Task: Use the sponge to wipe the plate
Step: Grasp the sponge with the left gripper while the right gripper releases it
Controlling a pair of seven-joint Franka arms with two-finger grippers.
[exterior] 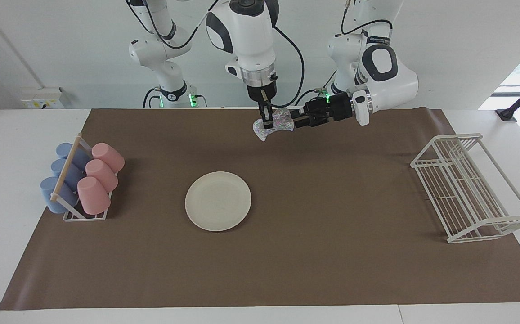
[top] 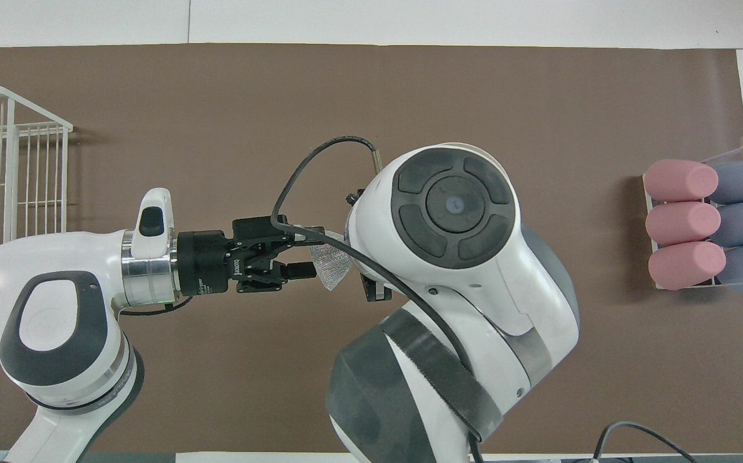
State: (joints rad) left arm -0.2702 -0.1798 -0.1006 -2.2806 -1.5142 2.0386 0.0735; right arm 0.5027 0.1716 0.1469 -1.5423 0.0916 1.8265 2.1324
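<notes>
Two Franka arms are meeting in mid-air above the brown mat (exterior: pixel 332 234) near the robots' edge of the desk (exterior: pixel 17 135), where the right gripper (exterior: pixel 266 123) is hanging straight down with its fingers clenched on the upper part of the sponge (exterior: pixel 274 123), letting the glittery pad dangle free so that a loose flap is offered sideways. The left gripper (exterior: pixel 297 121) is lying level and pointing at that flap, its fingers spread on either side of the pad's edge in the overhead view and not yet closed on it; whether they are touching the pad cannot be told. The arrangement looks like a hand-over, with the sponge held up off the mat so the second arm can take it cleanly. The plate (exterior: pixel 218 201) is sitting bare on the mat, farther from the robots than the sponge and well apart from both grippers, evidently not yet wiped. A rack (exterior: pixel 67 211) of pink and blue cups (exterior: pixel 93 194) is standing at the right arm's end of the desk, and a white wire rack (exterior: pixel 467 189) at the left arm's end, both outside the working area.
</notes>
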